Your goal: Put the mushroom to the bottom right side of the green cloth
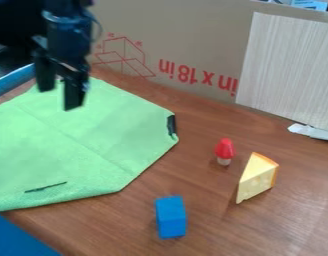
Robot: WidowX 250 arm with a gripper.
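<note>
Cardboard (pixel 187 30) behind brown wood-grained tabletop (pixel 223 225), green cloth (pixel 80 145) below end effector (pixel 59 98), fingers apart, empty.

A lab, or a corner rigged up like one, and here was what gave it away: a black robot arm (pixel 63 32) came in at the upper left, hanging over a brown wood-look tabletop (pixel 217 225)! Behind it stood a cardboard panel (pixel 187 27) with upside-down red print and a line drawing, walling off the work area, and at the right a pale wood-grain board (pixel 287 65) stood against it. And down on the surface, test props: a spread green cloth (pixel 93 135), a little red-capped mushroom (pixel 225 150), a cheese wedge (pixel 255 180), a plain blue block (pixel 171 217). What kind of building held it all, the view could not tell.
</note>
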